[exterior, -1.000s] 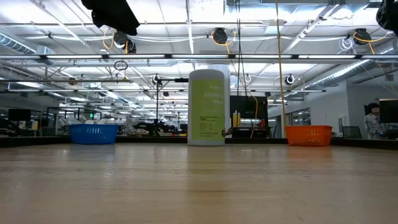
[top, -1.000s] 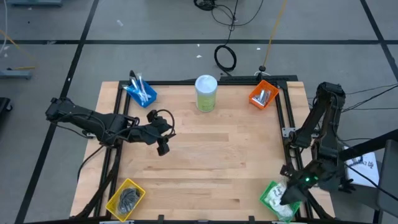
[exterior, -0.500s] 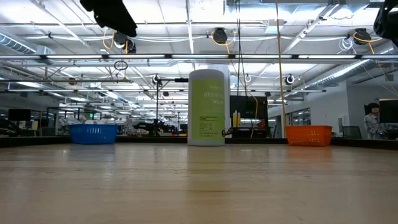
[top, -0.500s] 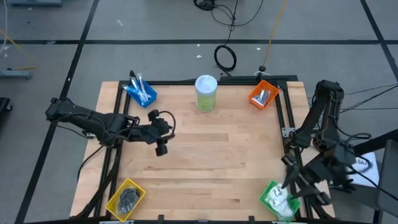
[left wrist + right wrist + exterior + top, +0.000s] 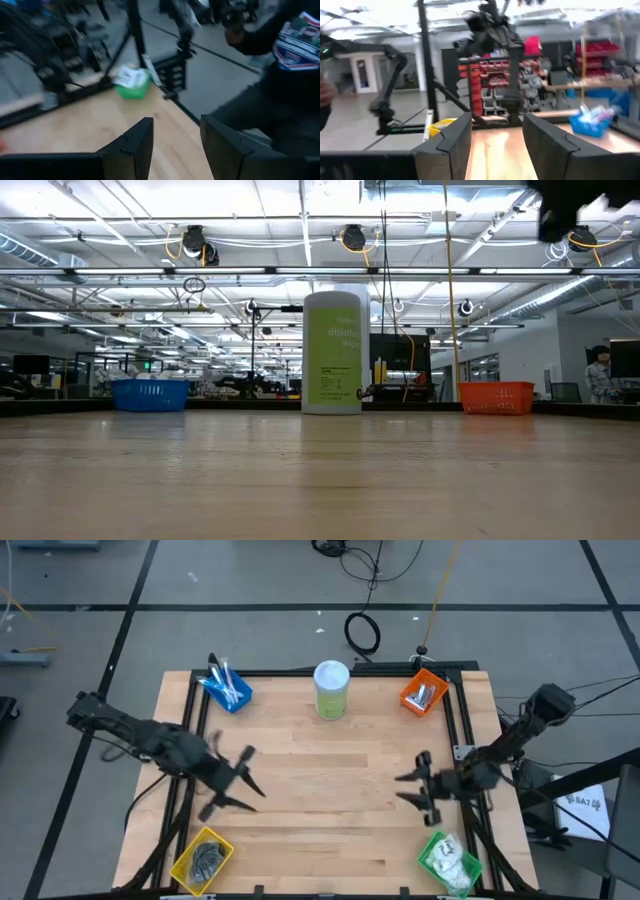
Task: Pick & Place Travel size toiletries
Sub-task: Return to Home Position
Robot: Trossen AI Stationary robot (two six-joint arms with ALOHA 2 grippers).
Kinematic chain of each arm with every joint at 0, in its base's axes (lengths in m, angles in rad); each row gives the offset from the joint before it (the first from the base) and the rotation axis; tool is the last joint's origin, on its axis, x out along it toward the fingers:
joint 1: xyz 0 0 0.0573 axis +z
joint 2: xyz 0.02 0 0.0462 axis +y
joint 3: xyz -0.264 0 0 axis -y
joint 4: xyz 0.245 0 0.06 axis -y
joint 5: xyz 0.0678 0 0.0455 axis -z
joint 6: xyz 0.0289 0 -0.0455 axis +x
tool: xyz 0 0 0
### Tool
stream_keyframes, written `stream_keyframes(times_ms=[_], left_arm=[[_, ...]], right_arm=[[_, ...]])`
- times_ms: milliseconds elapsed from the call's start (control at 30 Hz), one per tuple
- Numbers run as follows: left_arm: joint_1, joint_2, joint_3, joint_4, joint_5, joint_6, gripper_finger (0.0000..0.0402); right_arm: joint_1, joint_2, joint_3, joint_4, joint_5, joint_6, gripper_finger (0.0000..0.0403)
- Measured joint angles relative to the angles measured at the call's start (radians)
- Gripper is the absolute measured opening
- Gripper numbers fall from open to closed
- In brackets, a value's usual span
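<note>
A pale wooden table (image 5: 330, 830) in a black frame filled the scene, with one bin at each corner. Nearest edge first: at the left corner sat the yellow plastic bin (image 5: 186, 866), and the dark grey round discs (image 5: 207, 856) lay heaped inside it. Across at the near right corner, the green plastic bin (image 5: 426, 854) held the white packets (image 5: 453, 862), piled about to its rim.

Further in, both arms were out over the boards. The left gripper (image 5: 238, 780) hung above the left half of the table, its two dark fingers spread wide and holding nothing. Facing it, the right gripper (image 5: 413, 780) hovered above the right half, just inside the frame rail, fingers likewise parted and holding nothing. Each wrist view showed a clear gap between its own finger pair. The two grippers were well apart, with plain wood between them.

On to the far edge: the blue plastic bin (image 5: 240, 697) stood at the left corner, the thin blue and white sticks (image 5: 222, 678) poking out of it. The tall pale-green canister with a white lid (image 5: 331, 690) stood upright at the middle of that edge. The orange plastic bin (image 5: 409, 696) at the right corner carried the short silver tubes (image 5: 428, 694).

Behind it all, the low view took in a big hall under strip lights, and far off at the right stood a person (image 5: 600, 370).
</note>
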Motion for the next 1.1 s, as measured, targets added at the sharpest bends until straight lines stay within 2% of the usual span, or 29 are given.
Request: stream_keyframes(times_ms=[167, 300, 433, 567, 667, 800, 967, 1100], left_arm=[[0.058, -0.249, -0.206, 0.094, -0.059, -0.013, 0.0159], [0.166, -0.467, -0.354, 0.118, -0.064, -0.078, 0.0159], [0.277, -0.658, -0.451, 0.108, -0.004, -0.122, 0.0159], [0.36, -0.794, -0.494, 0.038, 0.071, -0.165, 0.0159], [0.395, -0.846, -0.504, -0.028, 0.099, -0.177, 0.0159], [0.424, -0.881, -0.538, -0.065, 0.107, -0.145, 0.0159], [0.456, -0.95, -0.606, -0.068, 0.107, -0.143, 0.0159], [0.473, -0.954, -0.65, -0.071, 0.107, -0.17, 0.0159]], right_arm=[[-0.209, -0.033, -0.027, -0.036, -0.194, 0.057, 0.0164], [-0.385, -0.142, -0.027, -0.19, -0.246, 0.042, 0.0164], [-0.567, -0.358, -0.027, -0.46, -0.326, 0.061, 0.0164], [-0.705, -0.625, -0.027, -0.752, -0.418, 0.12, 0.0164], [-0.766, -0.793, -0.026, -0.925, -0.426, 0.148, 0.0164], [-0.801, -0.933, -0.027, -1.083, -0.428, 0.167, 0.0164], [-0.804, -1.043, -0.027, -1.154, -0.427, 0.149, 0.0164], [-0.804, -1.041, -0.027, -1.187, -0.427, 0.15, 0.0164]])
